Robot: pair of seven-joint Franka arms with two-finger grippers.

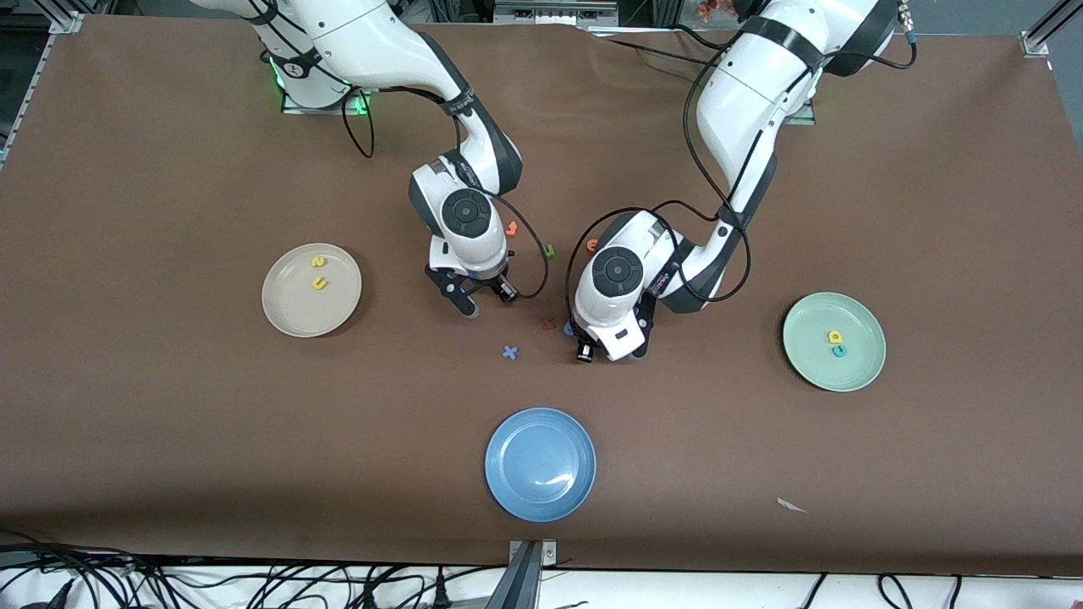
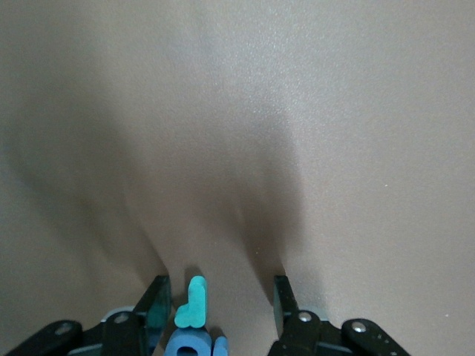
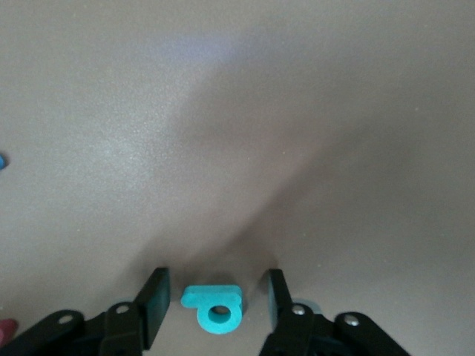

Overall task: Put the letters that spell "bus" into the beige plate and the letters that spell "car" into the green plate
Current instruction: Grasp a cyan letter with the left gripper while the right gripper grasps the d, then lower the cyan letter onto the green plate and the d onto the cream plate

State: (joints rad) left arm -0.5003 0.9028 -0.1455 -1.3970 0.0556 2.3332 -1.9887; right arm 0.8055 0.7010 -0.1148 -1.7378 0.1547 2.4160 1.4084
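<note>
In the right wrist view a teal "b" lies flat on the table between the fingers of my right gripper, which is open with a gap on each side. My left gripper is open around a teal "r" that lies close to one finger. Both hands are low over the table's middle and hide those letters in the front view. The beige plate holds a yellow "s" and a yellow "u". The green plate holds a yellow "a" and a teal "c".
A blue round-bowled letter touches the "r". A blue cross, a red letter, orange letters and a green letter lie around the hands. A blue plate sits nearer the front camera.
</note>
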